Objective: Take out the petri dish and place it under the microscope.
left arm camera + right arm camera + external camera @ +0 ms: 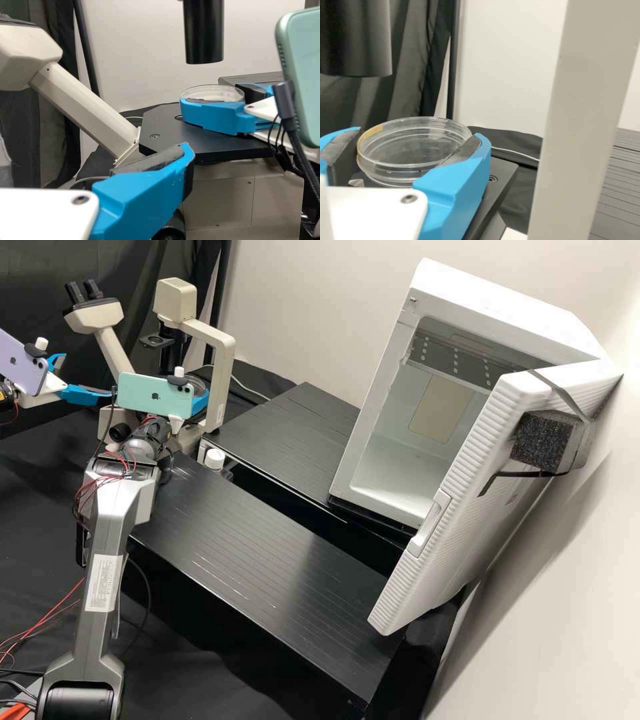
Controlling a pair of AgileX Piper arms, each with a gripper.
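two grippers are at the beige microscope (212, 338). the left gripper (87, 377) has its fingers spread apart, with nothing between them. the right gripper (199, 404), just under the mint-green phone (155, 396) in the high view, pinches the petri dish between its fingers.

the right wrist view gives the grip up close: the clear petri dish (414, 150) sits with one finger pad on either side of it, an amber strip on part of its rim. the left wrist view adds the side angle, with the dish over the flat black stage (165, 131), below the level of the black cylinder (203, 32); i can't tell whether it touches the stage.

the high view brings in the rest: a white cabinet (347, 467) with its ribbed door (460, 473) standing open, a dark speckled block (543, 441) strapped to that door, and the black slatted counter (267, 540). near the microscope's base is a white-capped bottle (215, 459). a lilac phone (21, 363) is mounted on the left arm.
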